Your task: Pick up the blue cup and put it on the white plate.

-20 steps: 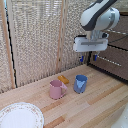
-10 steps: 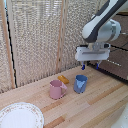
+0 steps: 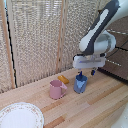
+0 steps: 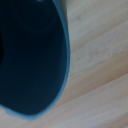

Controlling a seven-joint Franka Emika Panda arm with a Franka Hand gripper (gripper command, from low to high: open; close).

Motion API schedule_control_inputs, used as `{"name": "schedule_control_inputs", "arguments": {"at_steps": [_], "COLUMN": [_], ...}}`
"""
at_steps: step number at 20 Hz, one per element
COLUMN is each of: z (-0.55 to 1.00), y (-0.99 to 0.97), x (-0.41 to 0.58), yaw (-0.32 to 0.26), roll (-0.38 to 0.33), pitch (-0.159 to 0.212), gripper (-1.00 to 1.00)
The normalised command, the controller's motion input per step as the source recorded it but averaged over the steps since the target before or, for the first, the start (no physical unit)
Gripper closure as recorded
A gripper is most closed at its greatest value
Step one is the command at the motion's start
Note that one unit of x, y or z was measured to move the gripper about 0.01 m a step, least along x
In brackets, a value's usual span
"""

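Observation:
The blue cup (image 3: 80,84) stands upright on the wooden table (image 3: 100,107), right of the pink mug. My gripper (image 3: 86,73) hangs directly over the cup's rim, its dark fingers apart and low, with one finger at the rim; it looks open and holds nothing. In the wrist view the cup's dark blue inside (image 4: 30,55) fills most of the picture, with bare wood (image 4: 100,65) beside it; no fingers show there. The white plate (image 3: 20,116) with its patterned rim lies near the table's front edge at the exterior view's left, well away from the cup.
A pink mug (image 3: 56,89) stands just left of the blue cup in the exterior view. A small yellow object (image 3: 63,79) lies behind the two cups. A slatted screen (image 3: 40,35) backs the table, and dark furniture (image 3: 117,70) stands at the right.
The arm has come down and towards the blue cup; the gripper, earlier well above it, is now at its rim. The cups and the plate have not moved.

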Motion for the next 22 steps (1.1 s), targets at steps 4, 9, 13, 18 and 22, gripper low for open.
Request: {"name": "schedule_control_inputs", "arguments": {"at_steps": [4, 9, 13, 18, 22], "z": [-0.43, -0.25, -0.01, 0.0, 0.01], "y": [-0.05, -0.13, 0.0, 0.0, 0.03], "x": [0.0, 0.001, 0.0, -0.006, -0.194], "yaw": [0.031, 0.036, 0.0, 0.007, 0.004], "roll": [-0.1, -0.028, 0.0, 0.0, -0.001], "pitch": [0.04, 0.051, 0.011, 0.0, -0.07], "gripper": [-1.0, 1.0, 1.0, 1.0, 1.0]}}
